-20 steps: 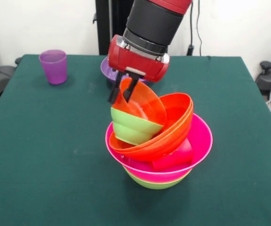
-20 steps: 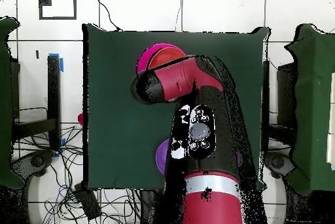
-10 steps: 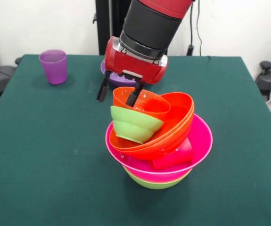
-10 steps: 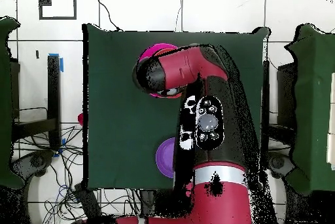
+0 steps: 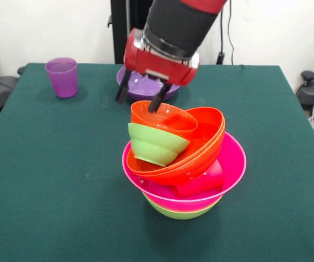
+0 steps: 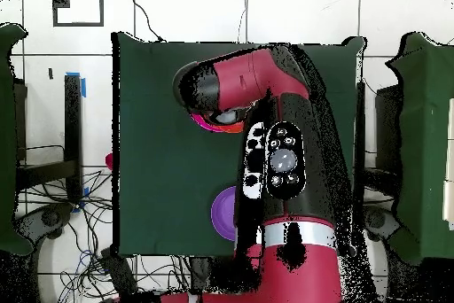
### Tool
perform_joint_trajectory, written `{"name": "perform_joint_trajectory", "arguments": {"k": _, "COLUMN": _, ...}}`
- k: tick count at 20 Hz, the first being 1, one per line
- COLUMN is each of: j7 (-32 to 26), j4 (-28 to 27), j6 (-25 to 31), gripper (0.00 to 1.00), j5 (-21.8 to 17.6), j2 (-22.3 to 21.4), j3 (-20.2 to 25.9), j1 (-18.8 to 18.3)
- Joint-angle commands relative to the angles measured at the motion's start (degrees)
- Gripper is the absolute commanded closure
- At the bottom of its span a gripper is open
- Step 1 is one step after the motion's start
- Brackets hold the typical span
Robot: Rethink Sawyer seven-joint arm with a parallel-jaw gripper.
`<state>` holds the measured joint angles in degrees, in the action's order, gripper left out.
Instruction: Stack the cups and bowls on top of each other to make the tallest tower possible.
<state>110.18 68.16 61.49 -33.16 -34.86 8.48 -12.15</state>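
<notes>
The tower stands mid-table: a lime green bowl (image 5: 182,210) lowest, a wide hot pink bowl (image 5: 234,158) on it, and wide orange bowls (image 5: 207,136) tilted above. A red-pink cup (image 5: 201,180) lies on its side in the pink bowl. A small lime green bowl (image 5: 152,145) leans in the orange ones and holds a small orange bowl (image 5: 162,118). My gripper (image 5: 138,101) is open and empty just above that bowl's far rim. A purple cup (image 5: 62,77) stands upright at the far left. In the overhead view the arm (image 6: 266,96) hides the tower except a pink and orange sliver (image 6: 205,122).
A purple bowl (image 5: 146,85) sits on the table behind the gripper, close to the pedestal; it also shows in the overhead view (image 6: 223,213). The table (image 5: 47,180) has a dark green cloth.
The gripper let go of the small orange bowl, which dropped from tilted to level in the small green bowl. The gripper then opened wide and rose off it.
</notes>
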Motion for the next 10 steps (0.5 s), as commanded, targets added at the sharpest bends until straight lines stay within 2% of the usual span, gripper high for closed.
{"name": "perform_joint_trajectory", "arguments": {"k": 1, "j7": -21.0, "j4": -8.0, "j6": 28.5, "gripper": 0.0, "j5": 2.9, "j2": -5.6, "j3": 5.9, "j1": 0.8}}
{"name": "perform_joint_trajectory", "arguments": {"k": 5, "j7": -23.9, "j4": -10.4, "j6": 34.9, "gripper": 0.0, "j5": 3.0, "j2": -7.4, "j3": 7.6, "j1": -0.1}}
{"name": "perform_joint_trajectory", "arguments": {"k": 10, "j7": -24.9, "j4": -10.3, "j6": 37.3, "gripper": 0.0, "j5": 2.8, "j2": -9.2, "j3": 8.7, "j1": -1.1}}
